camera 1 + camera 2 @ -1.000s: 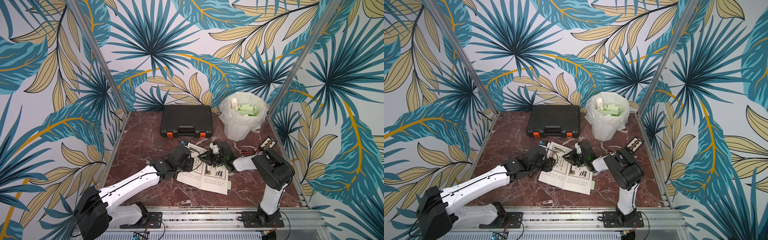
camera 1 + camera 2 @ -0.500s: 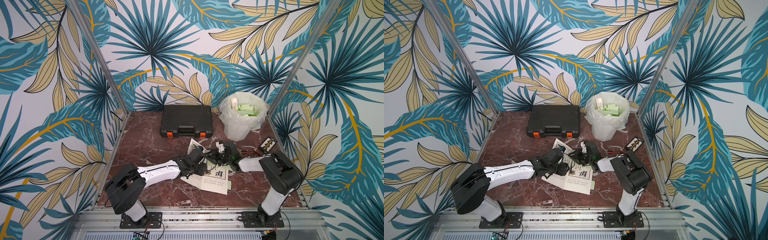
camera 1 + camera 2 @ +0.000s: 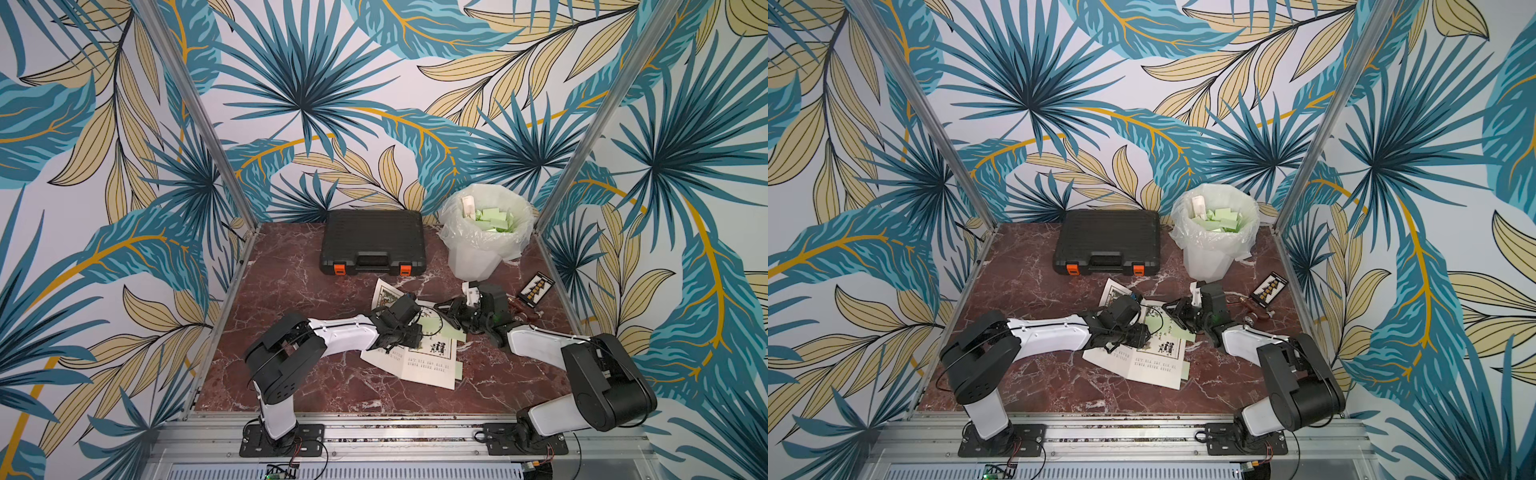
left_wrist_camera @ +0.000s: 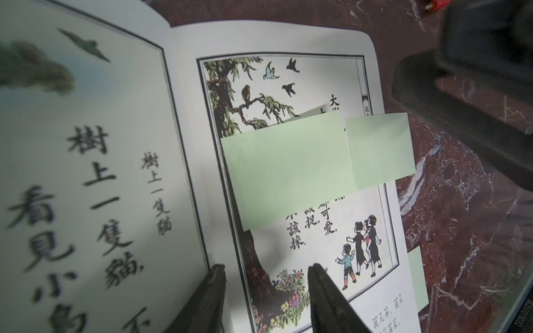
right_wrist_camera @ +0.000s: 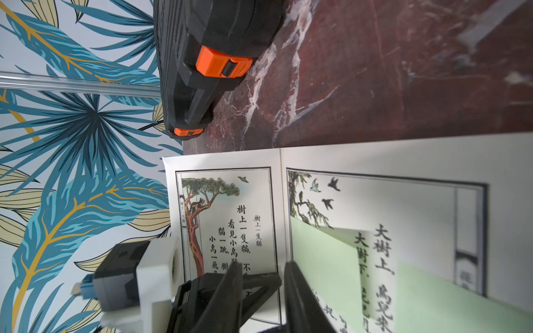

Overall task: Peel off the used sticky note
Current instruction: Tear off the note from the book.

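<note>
Red marble table carries an open book. Left gripper has its jaws well apart with nothing between them, tips low over the illustrated page beside the gutter; whether they press the paper I cannot tell. Just ahead of those tips the green note lies stuck across that page, one corner lifted. A second note beyond it juts off the page edge. Right gripper faces the left one across the book, jaws narrowly parted and empty, one finger right beside the note's edge.
</note>
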Controlling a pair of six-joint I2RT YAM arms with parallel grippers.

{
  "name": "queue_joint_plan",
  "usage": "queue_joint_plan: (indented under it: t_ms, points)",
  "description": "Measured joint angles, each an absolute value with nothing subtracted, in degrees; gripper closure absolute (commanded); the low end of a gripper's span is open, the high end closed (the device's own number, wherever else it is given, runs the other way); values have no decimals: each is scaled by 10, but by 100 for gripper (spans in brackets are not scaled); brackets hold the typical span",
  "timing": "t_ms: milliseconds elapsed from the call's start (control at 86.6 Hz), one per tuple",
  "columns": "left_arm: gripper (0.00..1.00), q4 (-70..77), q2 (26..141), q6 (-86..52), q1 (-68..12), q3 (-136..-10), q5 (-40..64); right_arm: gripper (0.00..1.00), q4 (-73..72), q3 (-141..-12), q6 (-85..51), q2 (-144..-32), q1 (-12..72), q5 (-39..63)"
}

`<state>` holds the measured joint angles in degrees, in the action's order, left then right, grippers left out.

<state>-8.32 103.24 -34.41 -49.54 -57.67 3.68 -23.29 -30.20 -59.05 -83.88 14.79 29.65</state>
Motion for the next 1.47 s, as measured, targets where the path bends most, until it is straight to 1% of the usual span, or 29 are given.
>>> queue_joint_plan:
  t_ms: [300,716,866,1028,1143,1316,1374,1467]
  points:
    - [51,-53,1041,-367,-481,-571,50,66,-209,-270,-571,-827,137,306]
    - [49,9,1043,-380,-473,-543,67,65,-225,-273,-568,-910,137,340]
    - [51,25,1043,-381,-471,-535,71,65,-247,-276,-570,-927,137,356]
    - [54,43,1043,-384,-467,-526,77,70,-281,-277,-582,-949,137,371]
    - [58,55,1043,-387,-463,-519,81,73,-299,-277,-593,-958,137,376]
    - [64,68,1043,-392,-458,-510,83,80,-309,-277,-600,-959,137,376]
    - [67,69,1044,-394,-456,-510,85,83,-311,-277,-602,-959,137,376]
    - [75,68,1046,-396,-454,-510,83,90,-314,-277,-603,-959,137,375]
